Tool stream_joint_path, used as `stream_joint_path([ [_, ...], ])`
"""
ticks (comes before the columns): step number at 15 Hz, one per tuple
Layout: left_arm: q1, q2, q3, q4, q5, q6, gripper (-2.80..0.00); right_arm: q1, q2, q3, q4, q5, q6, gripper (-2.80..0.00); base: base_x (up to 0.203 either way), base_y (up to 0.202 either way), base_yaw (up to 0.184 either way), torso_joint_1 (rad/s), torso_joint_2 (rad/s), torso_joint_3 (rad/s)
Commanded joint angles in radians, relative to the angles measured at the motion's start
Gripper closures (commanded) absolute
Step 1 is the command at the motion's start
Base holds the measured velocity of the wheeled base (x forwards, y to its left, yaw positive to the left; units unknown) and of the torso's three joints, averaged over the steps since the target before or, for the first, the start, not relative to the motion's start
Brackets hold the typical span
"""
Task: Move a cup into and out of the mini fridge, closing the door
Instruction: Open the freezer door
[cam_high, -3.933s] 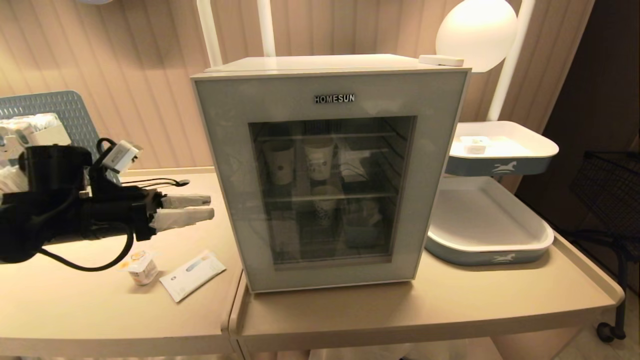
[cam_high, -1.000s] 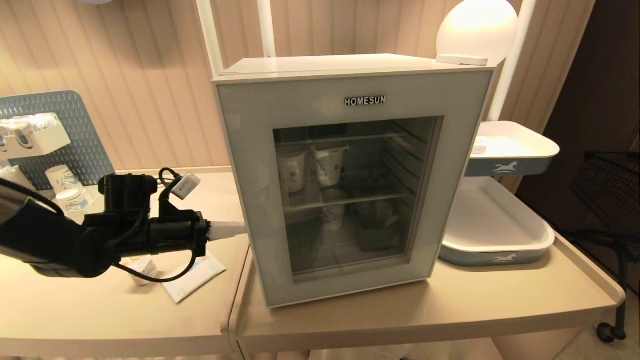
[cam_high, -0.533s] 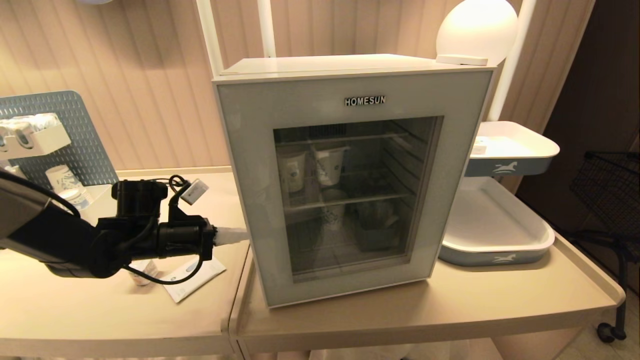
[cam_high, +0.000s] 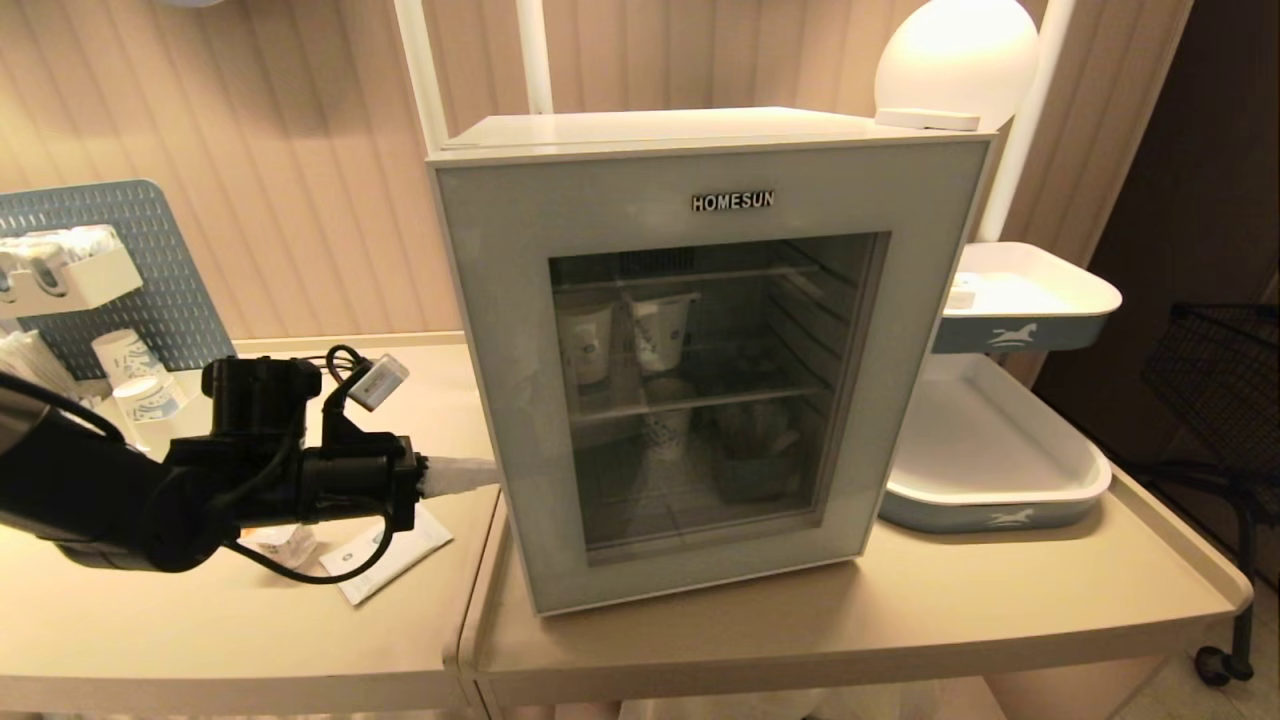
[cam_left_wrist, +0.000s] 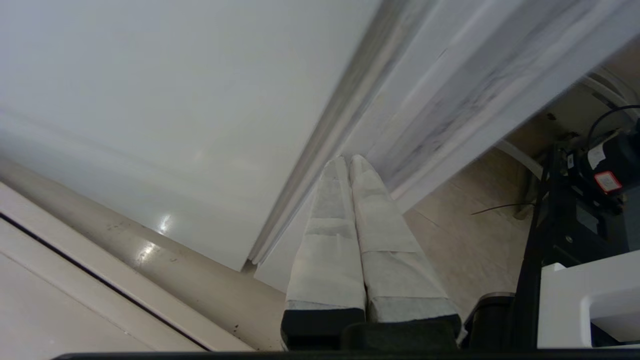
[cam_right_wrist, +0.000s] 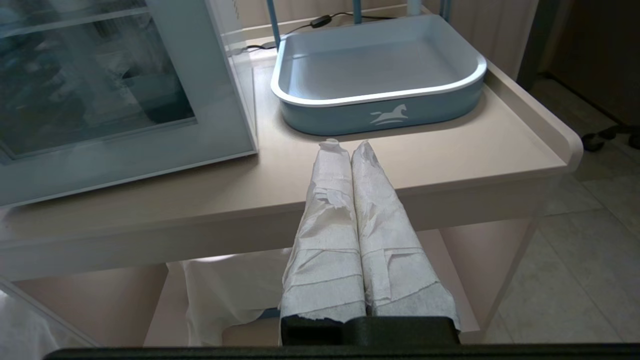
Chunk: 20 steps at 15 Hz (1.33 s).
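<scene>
White cloth wrapped the left gripper (cam_high: 478, 476), whose two fingers were pressed together on nothing and reached level to the left edge of the mini fridge (cam_high: 640, 125). The left wrist view put the tips (cam_left_wrist: 348, 165) at the seam where the door (cam_high: 500, 350) met the cabinet side, touching it or all but. That door looked shut or at most barely cracked. The cup (cam_high: 283, 545) stood on the near left table (cam_high: 200, 640), mostly hidden under the left arm, just beside a flat white packet (cam_high: 395, 560). Taller paper cups (cam_high: 625, 340) stood on the wire shelves behind the glass.

By my reading, the step in hand was prying the door open from its left edge; the cup had not gone in yet. Next the tips would need to hook behind that edge and swing it toward the near side without skidding off the smooth frame. Closed on nothing too, the right gripper (cam_right_wrist: 345, 145) hung parked at the near right, above the table's height, facing a blue tray (cam_right_wrist: 380, 107).
</scene>
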Motion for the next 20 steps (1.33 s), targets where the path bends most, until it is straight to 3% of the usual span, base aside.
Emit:
stream_joint_path([
  [1, -0.007, -0.057, 0.017, -0.006, -0.030, 0.001, 0.00, 0.000, 0.000, 0.000, 0.000, 0.000, 0.000, 0.00, 0.000, 0.000, 0.000, 0.000, 0.00, 0.000],
  [6, -0.064, -0.119, 0.055, -0.007, -0.043, 0.006, 0.00, 0.000, 0.000, 0.000, 0.000, 0.000, 0.000, 0.00, 0.000, 0.000, 0.000, 0.000, 0.00, 0.000],
  [15, -0.090, -0.147, 0.078, -0.007, -0.046, 0.008, 0.00, 0.000, 0.000, 0.000, 0.000, 0.000, 0.000, 0.00, 0.000, 0.000, 0.000, 0.000, 0.00, 0.000],
  [20, -0.135, -0.200, 0.130, -0.006, -0.045, 0.079, 0.00, 0.000, 0.000, 0.000, -0.001, 0.000, 0.000, 0.00, 0.000, 0.000, 0.000, 0.000, 0.00, 0.000],
])
